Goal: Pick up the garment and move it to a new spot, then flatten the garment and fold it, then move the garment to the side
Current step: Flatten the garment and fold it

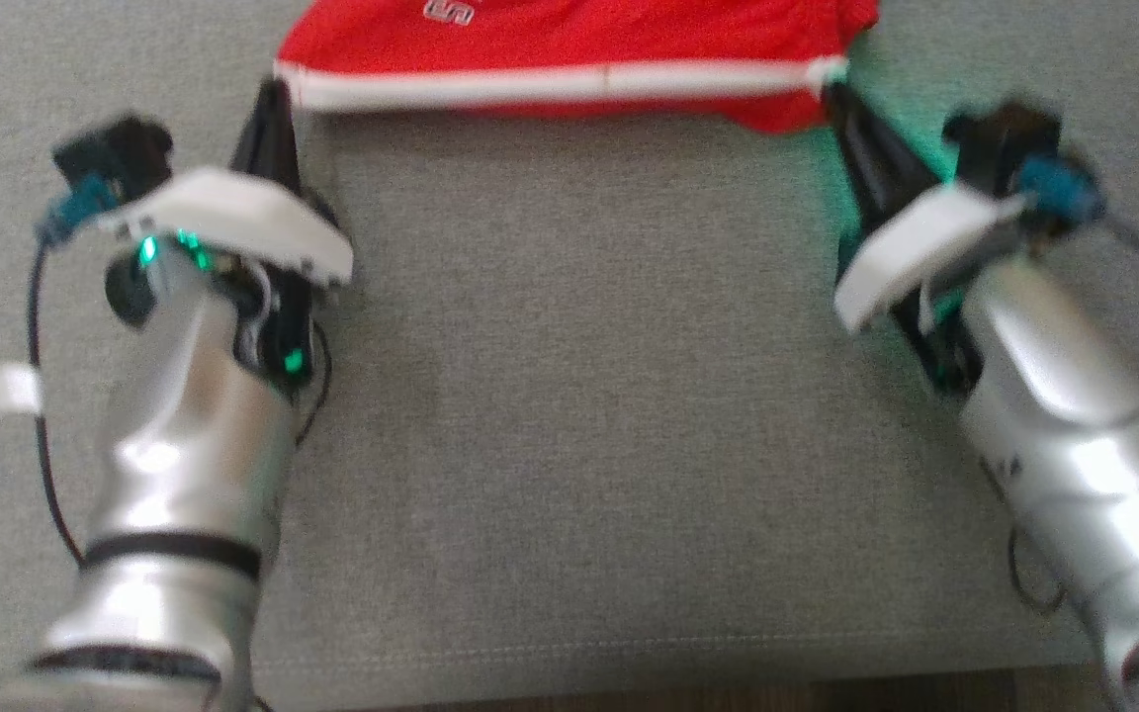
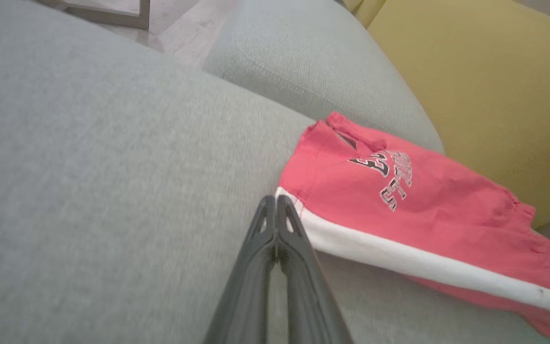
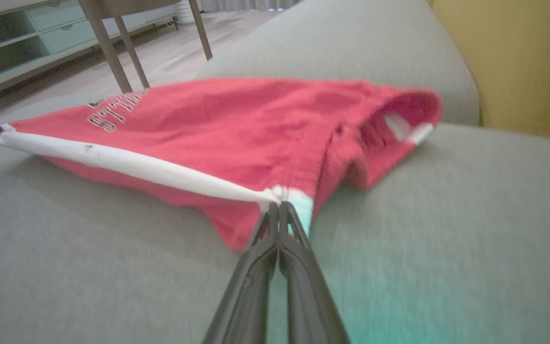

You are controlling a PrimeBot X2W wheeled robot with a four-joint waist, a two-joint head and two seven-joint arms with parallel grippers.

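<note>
The garment (image 1: pixel 569 49) is soft red cloth with a white cloth band, not shiny. The sofa (image 1: pixel 569 396) is grey cloth, a bit rough and dull. The left gripper (image 2: pixel 275 203) and right gripper (image 3: pixel 280 208) look like dark, dull plastic. The arms (image 1: pixel 184 435) are smooth, silver and shiny.

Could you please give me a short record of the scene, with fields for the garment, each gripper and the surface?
garment: red garment with printed lettering, its white band pulled straight between both grippers
left arm: left gripper shut on the band's left end
right arm: right gripper shut on the band's right end
surface: grey sofa, yellow cushion beyond the garment
</note>
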